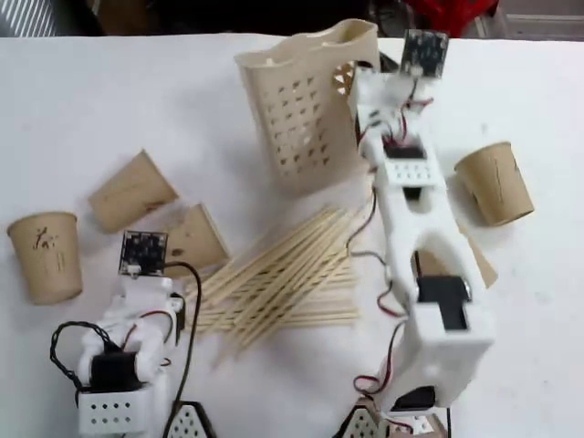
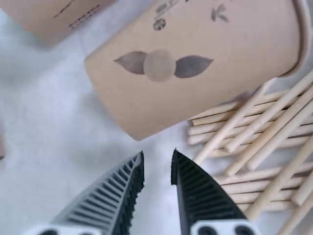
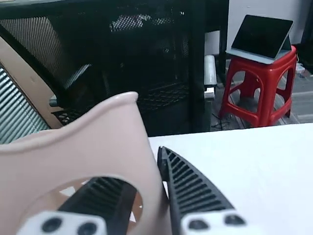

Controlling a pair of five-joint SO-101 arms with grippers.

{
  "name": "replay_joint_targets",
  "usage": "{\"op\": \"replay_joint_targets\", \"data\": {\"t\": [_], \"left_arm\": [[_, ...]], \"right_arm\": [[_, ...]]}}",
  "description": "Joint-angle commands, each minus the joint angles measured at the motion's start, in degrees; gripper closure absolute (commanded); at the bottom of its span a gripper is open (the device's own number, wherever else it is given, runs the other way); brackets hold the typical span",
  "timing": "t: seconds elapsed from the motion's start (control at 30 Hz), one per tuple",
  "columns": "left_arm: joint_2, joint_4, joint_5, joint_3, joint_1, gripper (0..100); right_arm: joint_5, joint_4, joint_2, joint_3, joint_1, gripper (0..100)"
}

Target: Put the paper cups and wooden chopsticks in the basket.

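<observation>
The cream basket stands tilted at the back of the table. My right gripper is shut on its rim, one finger inside the wall and one outside. Four brown paper cups lie on the white table: one at the far left, two near the left arm, one to the right. A pile of wooden chopsticks lies fanned out in the middle. My left gripper is open by a narrow gap, just short of a cup, with chopsticks beside it.
The right arm stretches from the front edge to the basket, partly covering a brown paper piece. The left arm's base sits at the front left. A red stool and a dark chair stand beyond the table's far edge.
</observation>
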State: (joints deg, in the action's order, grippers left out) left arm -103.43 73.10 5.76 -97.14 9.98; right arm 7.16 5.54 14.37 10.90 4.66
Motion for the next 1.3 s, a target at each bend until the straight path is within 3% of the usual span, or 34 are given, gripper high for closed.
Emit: {"op": "replay_joint_targets", "data": {"t": [0.0,0.2,0.37,0.5,0.57,0.8,1.17,1.27], "left_arm": [[-0.31,0.35,0.44,0.09,-0.31,89],[-0.31,0.35,0.44,0.09,-0.31,89],[-0.31,0.35,0.44,0.09,-0.31,89],[-0.31,0.35,0.44,0.09,-0.31,89],[-0.31,0.35,0.44,0.09,-0.31,89],[-0.31,0.35,0.44,0.09,-0.31,89],[-0.31,0.35,0.44,0.09,-0.31,89],[-0.31,0.35,0.44,0.09,-0.31,89]], "right_arm": [[-5.71,10.86,-9.98,9.58,2.33,98.5],[0.26,9.80,-9.54,3.34,2.86,98.5],[0.44,9.63,-4.09,-7.82,3.47,98.4],[0.70,9.98,-1.71,-8.79,2.07,98.4],[0.79,12.00,-1.63,-5.63,2.07,98.4],[0.35,34.42,-2.33,13.98,3.30,98.4],[0.09,37.67,-2.07,26.99,1.45,98.0],[-4.04,36.18,-5.23,32.53,1.54,89.7]]}}
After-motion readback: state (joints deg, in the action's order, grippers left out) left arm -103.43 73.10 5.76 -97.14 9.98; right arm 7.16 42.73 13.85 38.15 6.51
